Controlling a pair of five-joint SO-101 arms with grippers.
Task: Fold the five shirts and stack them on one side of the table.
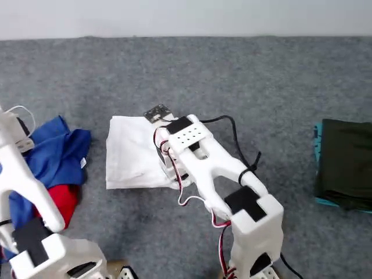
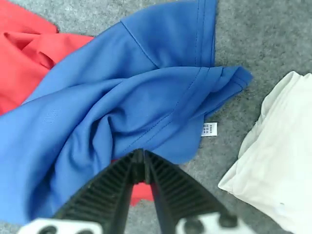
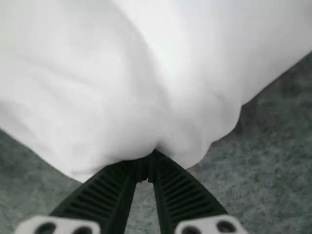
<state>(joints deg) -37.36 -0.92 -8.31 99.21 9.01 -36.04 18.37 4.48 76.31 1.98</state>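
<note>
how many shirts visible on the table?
5: blue shirt and red shirt crumpled left, white shirt middle, dark shirt stacked on teal shirt right. Others may hide underneath.

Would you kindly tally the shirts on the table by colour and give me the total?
white shirt: 1
blue shirt: 1
red shirt: 1
dark shirt: 1, folded
teal shirt: 1, only its edge shows under the dark shirt
Total: 5
</note>
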